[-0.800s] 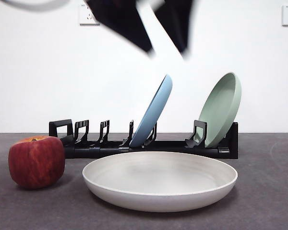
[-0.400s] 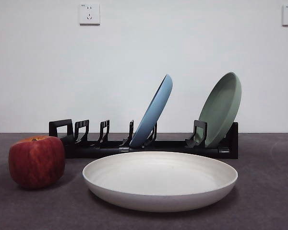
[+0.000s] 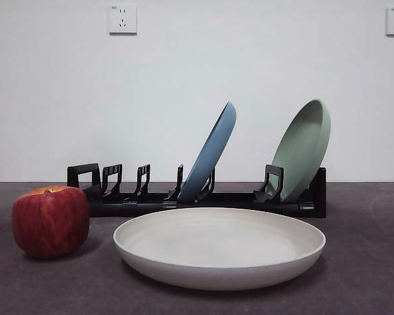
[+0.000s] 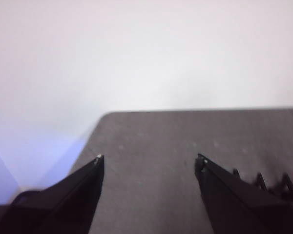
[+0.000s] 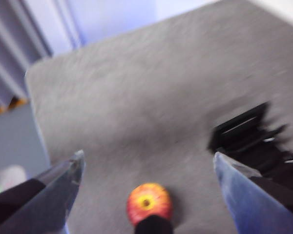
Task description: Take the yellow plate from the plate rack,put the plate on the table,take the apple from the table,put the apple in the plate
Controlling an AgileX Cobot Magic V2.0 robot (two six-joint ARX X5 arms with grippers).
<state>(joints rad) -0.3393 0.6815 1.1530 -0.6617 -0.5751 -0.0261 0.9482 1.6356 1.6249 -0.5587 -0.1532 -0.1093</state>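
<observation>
The yellow plate lies flat on the table, in front of the plate rack. The red apple stands on the table to the plate's left, apart from it. Neither gripper shows in the front view. My right gripper hangs open and empty high above the apple, with one end of the plate rack beside it; this view is blurred. My left gripper is open and empty above a bare table corner, with the tips of the rack's holders at one side.
A light blue plate and a pale green plate lean upright in the rack. Several holders at the rack's left end stand empty. A white wall with two sockets closes the back.
The dark gripper that hung blurred at the top of the front view one second ago has gone out of that view. Plate, apple and rack have not moved.
</observation>
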